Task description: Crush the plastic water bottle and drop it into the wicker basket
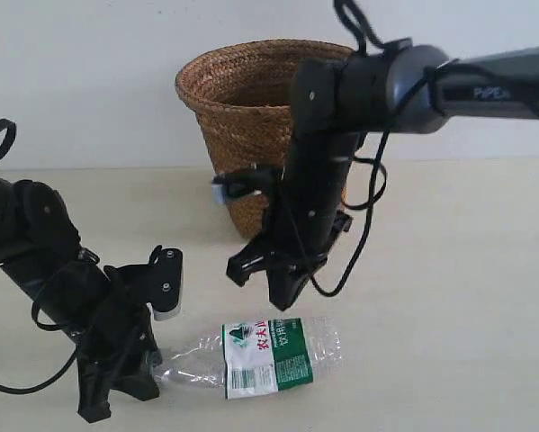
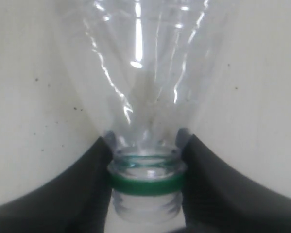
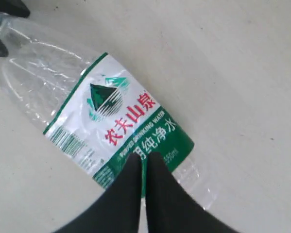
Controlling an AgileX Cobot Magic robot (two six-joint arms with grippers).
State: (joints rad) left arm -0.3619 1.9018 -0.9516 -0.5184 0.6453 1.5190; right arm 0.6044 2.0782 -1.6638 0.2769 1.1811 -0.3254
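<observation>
Bottle (image 1: 269,355) mouth, perhaps behind end effector (image 2: 146,141)

plastic water bottle (image 3: 34,65), wrap label (image 3: 117,127), red 农夫山泉 on white, white "PURIFIED DRINKING WATER", 纯净水 and "550ml" on green band, barcode digits too small, right arm (image 1: 512,76) lettered "PIPE", remainder unreadable

1. The plastic water bottle (image 1: 273,357) lay on its side on the bench (image 1: 449,297), low in the frame near centre, with its neck pointing left.
2. The wicker basket (image 1: 238,108) stood upright behind it, at upper centre, well apart from the bottle.
3. The left claw (image 1: 150,360) sat at lower left, with one finger on either side of the bottle's neck.
4. The right claw (image 1: 284,301) hung just above the bottle's middle, in front of the basket.
</observation>
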